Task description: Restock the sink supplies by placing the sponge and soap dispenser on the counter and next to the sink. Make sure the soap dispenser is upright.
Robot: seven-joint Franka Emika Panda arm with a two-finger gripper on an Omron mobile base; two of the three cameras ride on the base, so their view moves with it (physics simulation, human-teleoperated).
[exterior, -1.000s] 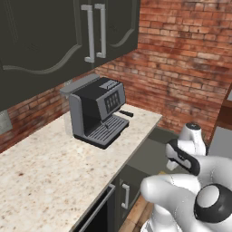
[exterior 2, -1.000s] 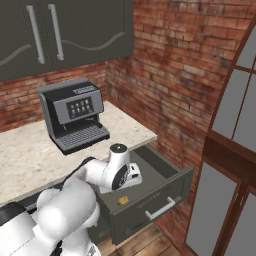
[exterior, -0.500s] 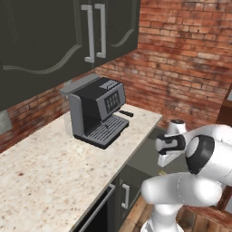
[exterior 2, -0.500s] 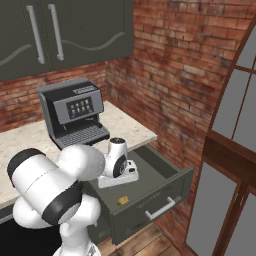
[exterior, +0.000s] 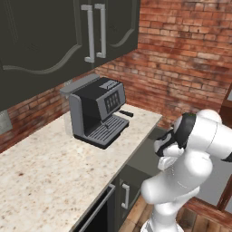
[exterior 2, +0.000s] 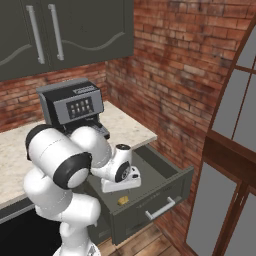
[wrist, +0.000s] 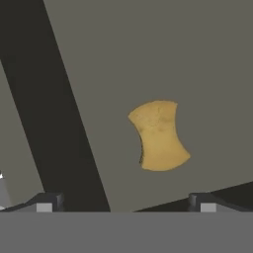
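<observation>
Sponge [wrist: 158, 136] — flat on drawer floor [wrist: 148, 59]; beneath wide-open gripper [wrist: 126, 202]

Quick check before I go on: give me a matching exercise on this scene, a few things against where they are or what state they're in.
Things:
1. sponge
2. coffee machine
3. drawer
4. tool

Places or states:
A. pulled out under the counter
B. fingers wide apart, nothing between them
C. lying on the drawer floor
D. standing on the counter by the brick wall

Pairs: 1-C, 2-D, 3-A, 4-B
</observation>
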